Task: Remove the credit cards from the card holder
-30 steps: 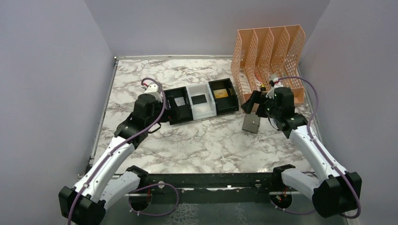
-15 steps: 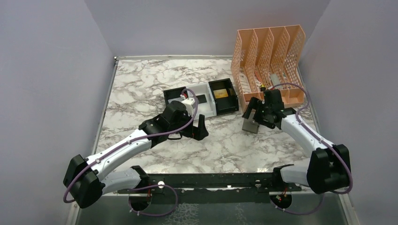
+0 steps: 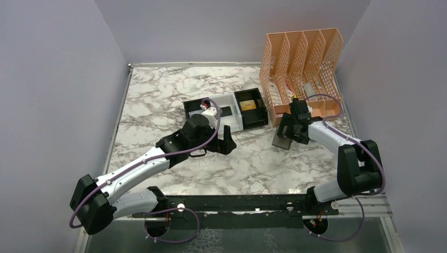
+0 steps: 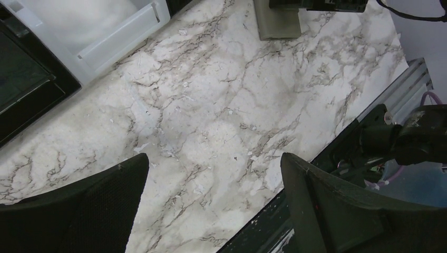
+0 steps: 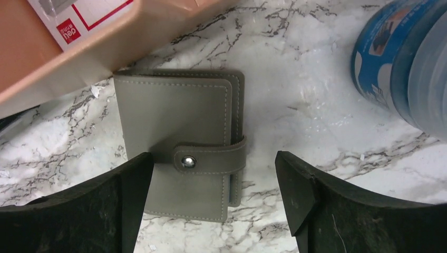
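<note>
The grey-taupe card holder (image 5: 179, 126) lies flat and shut on the marble, its snap strap fastened, just in front of the peach rack. It also shows in the top view (image 3: 282, 141) and at the top edge of the left wrist view (image 4: 277, 23). My right gripper (image 5: 213, 158) is open right above it, one finger on each side and touching nothing; in the top view this gripper (image 3: 285, 130) covers part of the holder. My left gripper (image 3: 226, 139) is open and empty over bare marble (image 4: 213, 158). A gold-yellow card (image 3: 249, 105) lies in the tray's right black compartment.
The black-and-white three-compartment tray (image 3: 232, 124) stands behind my left gripper, with a dark card (image 3: 225, 111) in its white middle part. The peach mesh file rack (image 3: 303, 52) stands at the back right, close behind the holder. A blue round object (image 5: 406, 58) sits right of the holder.
My left arm swung from the tray's left end to the marble in front of the tray. My right gripper moved in and down over the card holder.
</note>
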You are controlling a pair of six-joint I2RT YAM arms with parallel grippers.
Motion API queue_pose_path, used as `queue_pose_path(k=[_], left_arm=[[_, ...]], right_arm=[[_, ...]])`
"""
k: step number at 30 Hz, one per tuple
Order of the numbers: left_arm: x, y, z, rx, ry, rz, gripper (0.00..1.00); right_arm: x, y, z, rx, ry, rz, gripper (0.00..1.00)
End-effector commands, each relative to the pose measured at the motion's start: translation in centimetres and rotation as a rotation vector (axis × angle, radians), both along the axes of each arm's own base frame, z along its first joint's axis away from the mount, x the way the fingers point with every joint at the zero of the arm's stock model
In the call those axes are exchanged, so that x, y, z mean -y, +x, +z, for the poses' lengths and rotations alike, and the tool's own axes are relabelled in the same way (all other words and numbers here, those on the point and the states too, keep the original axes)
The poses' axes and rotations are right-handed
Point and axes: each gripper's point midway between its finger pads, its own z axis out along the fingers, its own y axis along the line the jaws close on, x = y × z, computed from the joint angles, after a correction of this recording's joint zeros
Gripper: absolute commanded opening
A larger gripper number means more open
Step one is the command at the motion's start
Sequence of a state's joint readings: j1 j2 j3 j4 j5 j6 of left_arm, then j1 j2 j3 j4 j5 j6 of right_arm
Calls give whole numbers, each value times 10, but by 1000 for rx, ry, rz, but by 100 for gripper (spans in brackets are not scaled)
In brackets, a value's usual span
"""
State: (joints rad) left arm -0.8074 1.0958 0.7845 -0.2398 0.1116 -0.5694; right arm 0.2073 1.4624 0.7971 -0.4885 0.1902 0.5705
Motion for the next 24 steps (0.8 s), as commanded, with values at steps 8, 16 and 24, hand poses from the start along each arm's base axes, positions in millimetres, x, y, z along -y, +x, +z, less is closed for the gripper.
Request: queue_pose_path(k=[8, 16, 24], left_arm=[[-10, 6, 4, 54, -25, 78, 99], [-20, 7, -5, 56, -15, 124, 99], [-19, 9, -10, 49, -10, 131, 99]], right_arm=[[-22, 5, -17, -20, 93, 132, 65], [-62, -28, -7, 3, 304, 290, 53], [-118, -59, -2, -45, 365, 544, 50]])
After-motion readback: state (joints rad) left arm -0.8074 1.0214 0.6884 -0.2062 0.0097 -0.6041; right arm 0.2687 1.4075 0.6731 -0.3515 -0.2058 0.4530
